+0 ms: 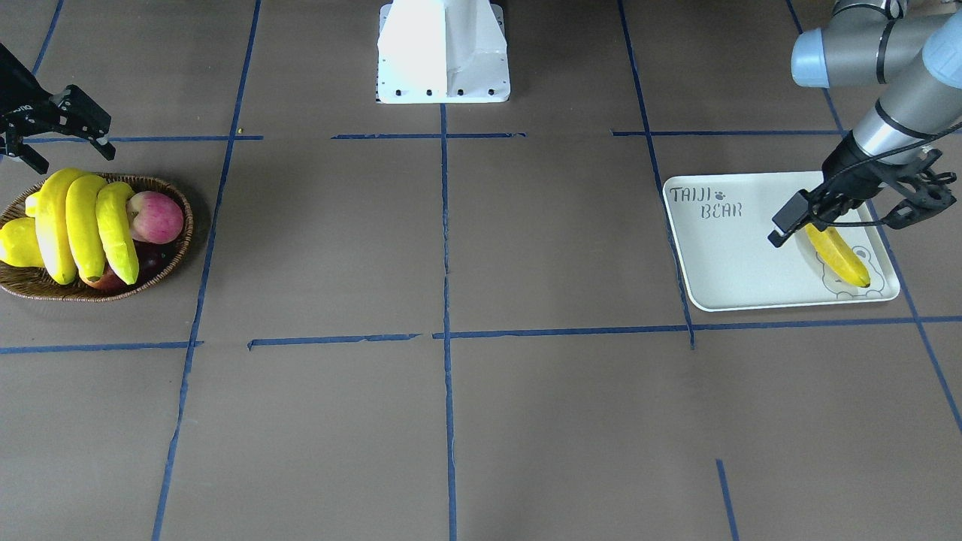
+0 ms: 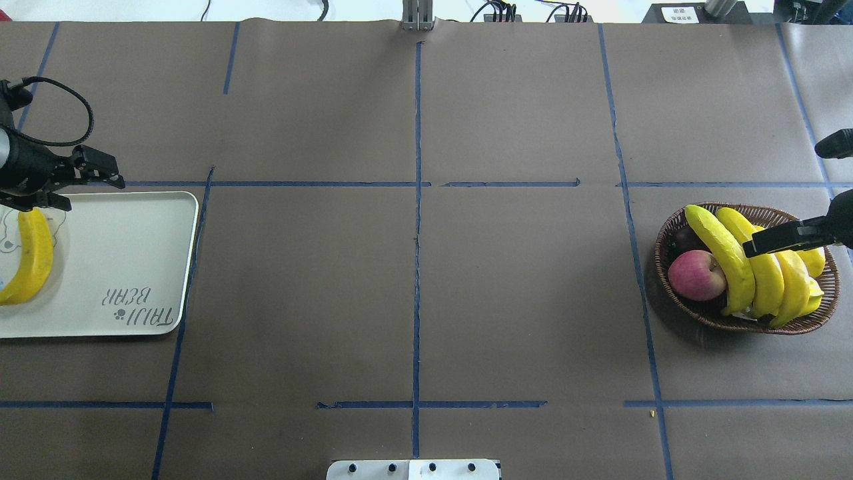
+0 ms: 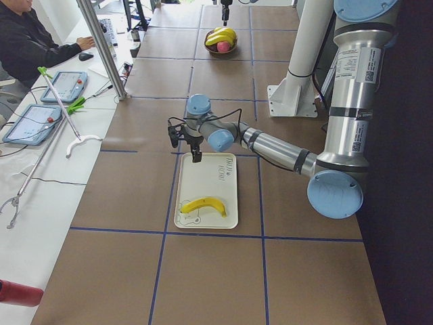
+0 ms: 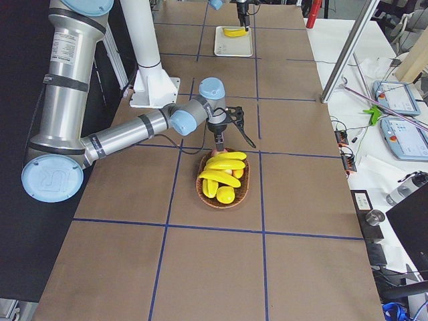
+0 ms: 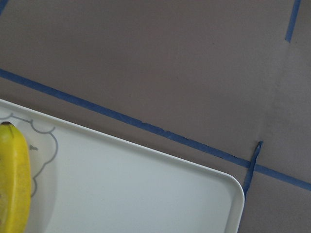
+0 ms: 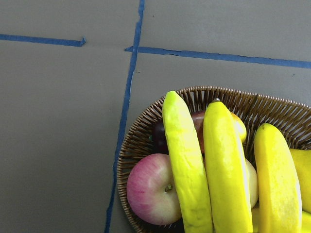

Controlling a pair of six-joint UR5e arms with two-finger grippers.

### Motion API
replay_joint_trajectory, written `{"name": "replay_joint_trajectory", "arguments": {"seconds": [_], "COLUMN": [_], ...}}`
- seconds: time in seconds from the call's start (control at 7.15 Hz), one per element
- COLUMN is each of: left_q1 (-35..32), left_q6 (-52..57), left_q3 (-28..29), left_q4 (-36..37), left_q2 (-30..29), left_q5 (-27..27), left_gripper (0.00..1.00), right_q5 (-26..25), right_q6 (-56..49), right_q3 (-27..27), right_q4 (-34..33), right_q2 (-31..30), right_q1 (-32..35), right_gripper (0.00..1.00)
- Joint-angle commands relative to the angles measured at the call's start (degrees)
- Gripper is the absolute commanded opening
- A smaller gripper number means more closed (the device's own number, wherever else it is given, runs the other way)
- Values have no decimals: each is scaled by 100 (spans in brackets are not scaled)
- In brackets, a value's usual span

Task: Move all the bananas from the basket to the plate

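The plate (image 1: 721, 255) holds one bright yellow banana (image 1: 840, 258), the basket (image 1: 186, 225) four more bananas (image 1: 83, 225), and the left gripper (image 2: 92, 193) and the right gripper (image 1: 73, 160) both have their fingers apart.

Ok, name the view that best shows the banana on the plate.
Exterior left: the banana lies whole and unblocked on the plate. Overhead has it at the frame's edge; front-facing hides one end; left wrist catches a sliver; exterior right, tiny.

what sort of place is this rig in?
Probably a robotics lab workcell: two robot arms at a table gridded with blue tape, plus a side desk with control tablets and a person.
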Motion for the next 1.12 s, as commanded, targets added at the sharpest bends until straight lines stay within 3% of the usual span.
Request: {"name": "replay_joint_trajectory", "arguments": {"seconds": [0.0, 0.14, 0.98], "left_q1": [113, 113, 113], "left_q6": [-133, -142, -142], "left_q3": [-3, -3, -3], "left_q4": [7, 7, 7], "left_q2": [-74, -82, -91], "left_q5": [34, 34, 34], "left_gripper": [99, 99, 99], "right_q5": [-45, -54, 25], "right_q6": [-661, -1067, -1089], "right_q3": [-296, -489, -790], "right_q4": [-20, -3, -82], "right_q2": [-6, 20, 82], "right_q1": [0, 0, -43], "right_gripper": [87, 87, 65]}}
